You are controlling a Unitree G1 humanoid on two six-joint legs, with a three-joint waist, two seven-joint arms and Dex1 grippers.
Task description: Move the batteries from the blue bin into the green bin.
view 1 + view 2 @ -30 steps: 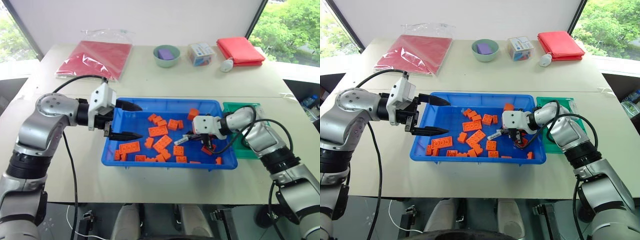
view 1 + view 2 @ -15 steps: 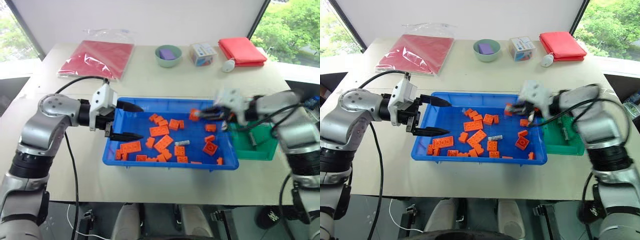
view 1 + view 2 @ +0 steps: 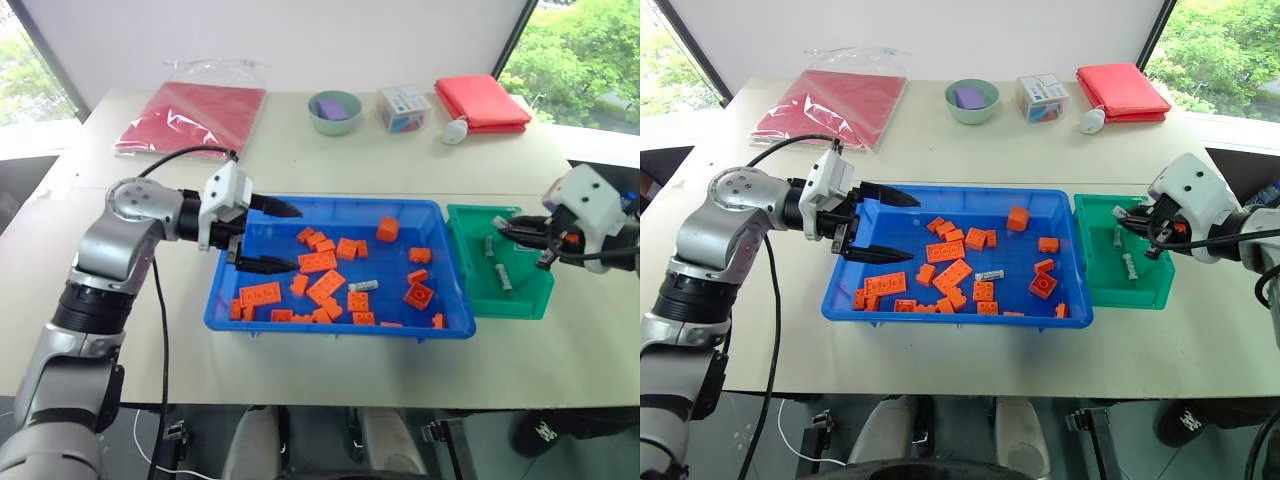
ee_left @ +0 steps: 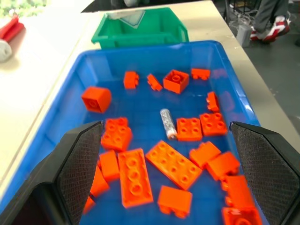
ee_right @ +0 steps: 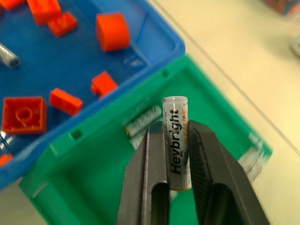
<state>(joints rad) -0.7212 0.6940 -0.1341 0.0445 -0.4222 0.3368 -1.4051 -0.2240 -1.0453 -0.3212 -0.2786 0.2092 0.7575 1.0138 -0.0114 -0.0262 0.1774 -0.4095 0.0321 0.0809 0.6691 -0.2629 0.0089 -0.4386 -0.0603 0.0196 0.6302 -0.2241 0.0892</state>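
Batteries (image 3: 1129, 266) lie in green bin (image 3: 1102, 290); one (image 3: 990, 274) in blue bin (image 3: 950, 316), seemingly.

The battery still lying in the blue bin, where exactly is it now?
The battery lies loose on the floor of the blue bin, right of centre among the orange bricks. It is apart from the left gripper over the bin's left end.

One battery (image 5: 176, 143) sat between my right gripper's (image 5: 177, 140) fingers above the green bin (image 3: 1095, 283); another (image 3: 990, 274) lay in the blue bin (image 3: 950, 311).
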